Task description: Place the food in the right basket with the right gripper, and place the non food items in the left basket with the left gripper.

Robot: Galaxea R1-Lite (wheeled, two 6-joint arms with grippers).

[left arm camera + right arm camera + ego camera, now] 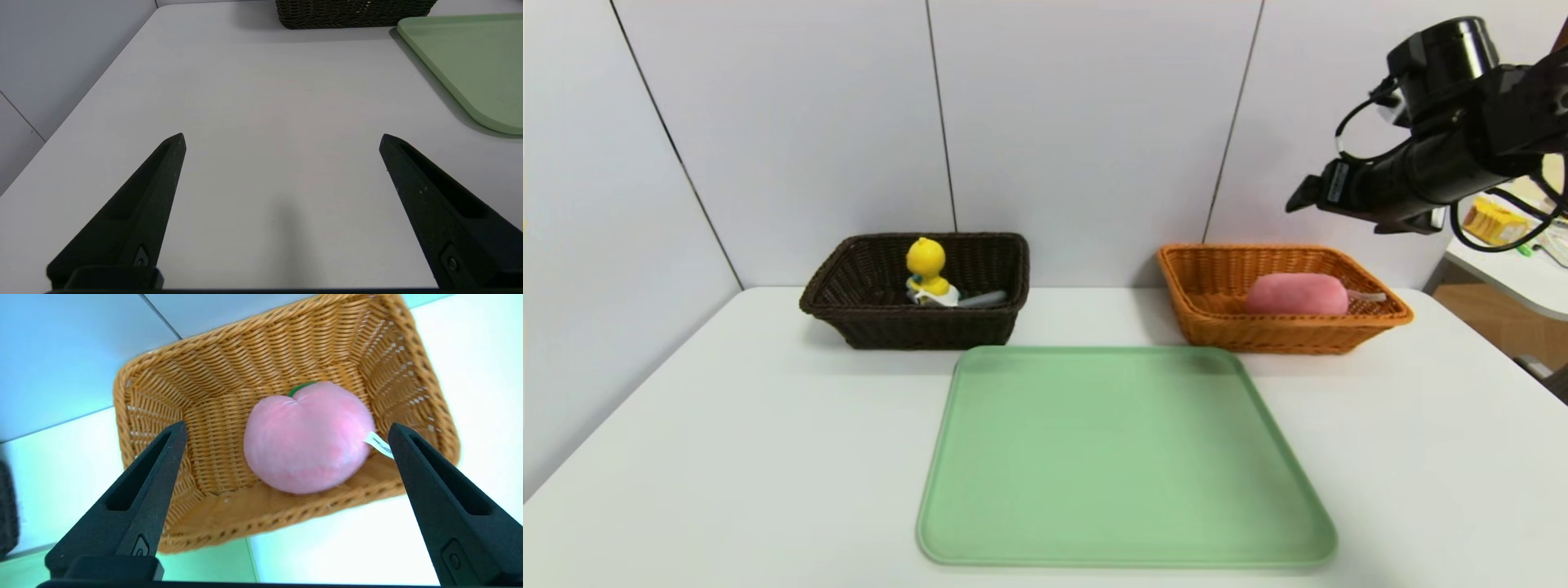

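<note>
1. The pink plush peach [306, 437] lies inside the orange basket [1201, 306], with a white tag sticking out of one side and a bit of green leaf showing at its top.
2. I see the right gripper [286, 433] hanging above that basket with its jaws spread wide and nothing between them; the peach sits below, apart from both fingers.
3. From the head camera I have the right arm [1429, 163] high up, over the far right of the table [727, 425], angled downward toward the orange basket.
4. The yellow duck toy [926, 265] stands upright in the dark brown basket [866, 322], with a grey object [984, 299] lying beside it in the same basket.
5. The green tray [1123, 457] lies flat in the middle of the table, in front of both baskets and between them.
6. My left gripper [282, 143] is parked low over the near left part of the table, jaws wide apart and holding nothing, with the brown basket and the tray's corner ahead of it.
</note>
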